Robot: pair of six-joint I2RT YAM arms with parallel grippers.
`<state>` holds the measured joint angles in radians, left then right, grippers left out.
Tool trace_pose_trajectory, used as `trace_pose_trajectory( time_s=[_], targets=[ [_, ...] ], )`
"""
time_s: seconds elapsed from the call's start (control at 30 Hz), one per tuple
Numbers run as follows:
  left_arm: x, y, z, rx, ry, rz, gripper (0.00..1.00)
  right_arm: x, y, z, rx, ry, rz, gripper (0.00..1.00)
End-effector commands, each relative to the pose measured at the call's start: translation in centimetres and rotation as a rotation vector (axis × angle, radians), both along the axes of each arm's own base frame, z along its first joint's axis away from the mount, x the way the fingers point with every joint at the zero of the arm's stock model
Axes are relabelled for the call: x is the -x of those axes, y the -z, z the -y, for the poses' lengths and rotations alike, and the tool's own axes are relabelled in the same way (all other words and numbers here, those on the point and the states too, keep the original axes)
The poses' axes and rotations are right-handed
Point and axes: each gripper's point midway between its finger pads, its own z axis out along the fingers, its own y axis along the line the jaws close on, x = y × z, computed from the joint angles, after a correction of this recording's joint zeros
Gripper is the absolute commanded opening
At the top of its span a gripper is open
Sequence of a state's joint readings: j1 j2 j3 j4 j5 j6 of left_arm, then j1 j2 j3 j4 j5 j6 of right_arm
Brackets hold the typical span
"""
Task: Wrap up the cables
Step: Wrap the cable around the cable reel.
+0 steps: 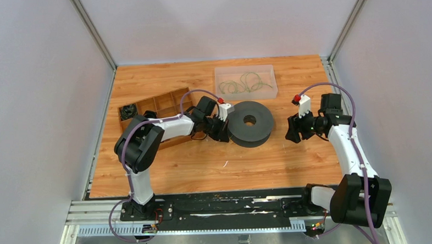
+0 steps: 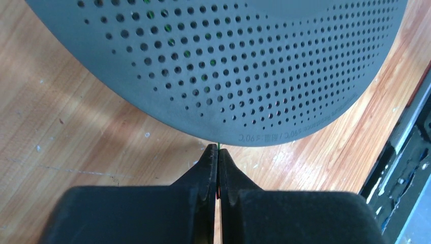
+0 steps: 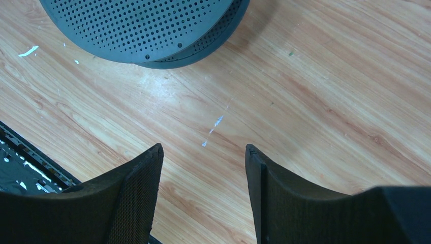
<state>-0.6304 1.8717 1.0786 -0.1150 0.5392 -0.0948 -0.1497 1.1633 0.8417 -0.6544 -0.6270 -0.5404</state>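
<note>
Left gripper: where it meets the spool at its nine o'clock edge, you see it pinched on a green strand.
Right gripper: spread wide, empty, at three o'clock.
Cables: looped in the bin, twelve o'clock.

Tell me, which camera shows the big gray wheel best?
The top external view. It shows the whole gray spool, round, with its middle hole. The left wrist view shows only part of its hole-dotted face, very close. The right wrist view catches just a piece of its rim at the top.
</note>
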Motion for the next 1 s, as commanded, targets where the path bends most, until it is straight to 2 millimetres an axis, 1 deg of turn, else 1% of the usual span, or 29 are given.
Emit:
trace_pose_trajectory(
  time_s=[0.0, 0.17, 0.3, 0.43, 0.63, 0.8, 0.87, 0.97],
  targets=[
    [-0.8, -1.3, 1.3, 0.093, -0.071, 0.005, 0.00, 0.5, 0.4, -0.8, -0.019, -0.019, -0.020, 0.60],
    [-0.9, -1.8, 2.5, 0.173, -0.136, -0.037, 0.00, 0.5, 0.3, -0.8, -0.021, -0.017, -0.017, 0.60],
    [-1.4, -2.4, 3.2, 0.269, -0.192, -0.034, 0.00, 0.7, 0.4, -0.8, -0.018, -0.015, -0.016, 0.60],
    [-1.4, -2.1, 3.8, 0.322, -0.236, -0.085, 0.02, 0.7, 0.3, -0.8, -0.017, -0.016, -0.011, 0.60],
    [-1.3, -2.4, 5.1, 0.408, -0.257, -0.136, 0.03, 0.8, 0.6, -0.7, -0.015, -0.014, -0.020, 0.59],
    [-1.1, -1.6, 5.1, 0.419, -0.295, -0.166, 0.09, 0.8, 0.4, -0.8, -0.019, -0.016, -0.012, 0.59],
    [-1.0, -1.0, 5.1, 0.411, -0.304, -0.181, 0.12, 0.7, 0.5, -0.8, -0.020, -0.017, -0.012, 0.59],
    [-0.8, -0.3, 5.3, 0.403, -0.312, -0.216, 0.21, 0.7, 0.4, -0.9, -0.025, -0.017, -0.014, 0.59]
  ],
)
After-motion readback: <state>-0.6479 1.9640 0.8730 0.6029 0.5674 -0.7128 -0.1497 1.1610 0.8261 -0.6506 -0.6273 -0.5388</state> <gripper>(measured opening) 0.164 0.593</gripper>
